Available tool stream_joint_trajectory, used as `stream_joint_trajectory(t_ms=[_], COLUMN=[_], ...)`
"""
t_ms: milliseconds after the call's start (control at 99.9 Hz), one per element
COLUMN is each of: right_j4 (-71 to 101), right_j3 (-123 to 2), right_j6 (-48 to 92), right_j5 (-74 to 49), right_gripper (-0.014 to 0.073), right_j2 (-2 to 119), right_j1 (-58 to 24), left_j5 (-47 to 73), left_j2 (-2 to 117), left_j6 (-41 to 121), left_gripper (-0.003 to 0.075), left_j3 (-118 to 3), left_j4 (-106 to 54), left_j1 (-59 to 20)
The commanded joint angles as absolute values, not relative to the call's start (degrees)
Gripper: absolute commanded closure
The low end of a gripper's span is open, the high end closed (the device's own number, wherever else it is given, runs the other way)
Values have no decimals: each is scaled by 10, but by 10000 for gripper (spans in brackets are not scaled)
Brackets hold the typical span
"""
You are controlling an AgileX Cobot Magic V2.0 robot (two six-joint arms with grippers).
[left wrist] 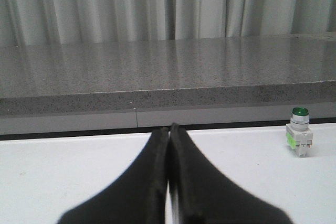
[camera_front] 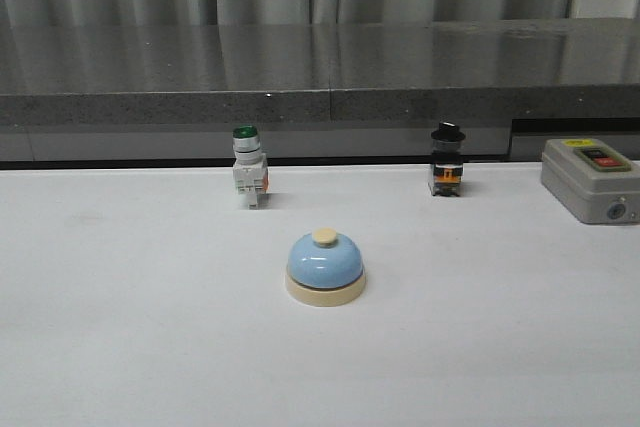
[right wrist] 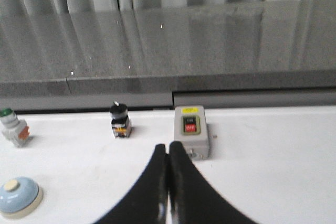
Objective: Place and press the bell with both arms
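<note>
The light-blue dome bell [camera_front: 325, 268] with a cream base and cream button stands upright on the white table, near the middle in the front view. It also shows at the edge of the right wrist view [right wrist: 18, 196]. Neither arm shows in the front view. My left gripper [left wrist: 169, 128] is shut and empty, above bare table, with the bell out of its view. My right gripper [right wrist: 168, 146] is shut and empty, well to the right of the bell.
A green-capped white push-button switch [camera_front: 248, 169] stands behind the bell to the left, a black-knobbed switch [camera_front: 446, 160] behind to the right. A grey control box [camera_front: 590, 179] with red and black buttons sits at the far right. A grey stone ledge [camera_front: 320, 72] runs along the back.
</note>
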State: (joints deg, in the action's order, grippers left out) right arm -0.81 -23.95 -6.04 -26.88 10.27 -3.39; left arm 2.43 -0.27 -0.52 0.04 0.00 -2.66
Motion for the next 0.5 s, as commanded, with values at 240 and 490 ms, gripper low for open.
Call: stream_joint_trajectory(t_ms=[240, 490], right_j4=[-4, 24], right_j3=[-489, -499], right_j6=[-56, -56], right_j5=[-461, -442], right_gripper=[654, 654], right_j2=[330, 416], right_j1=[-29, -30], left_j5=[-21, -21], left_j2=[-20, -20], left_j6=[-10, -10], left_gripper=[741, 741], left_j3=[25, 25], left_j4=[0, 0], left_j1=[-25, -25])
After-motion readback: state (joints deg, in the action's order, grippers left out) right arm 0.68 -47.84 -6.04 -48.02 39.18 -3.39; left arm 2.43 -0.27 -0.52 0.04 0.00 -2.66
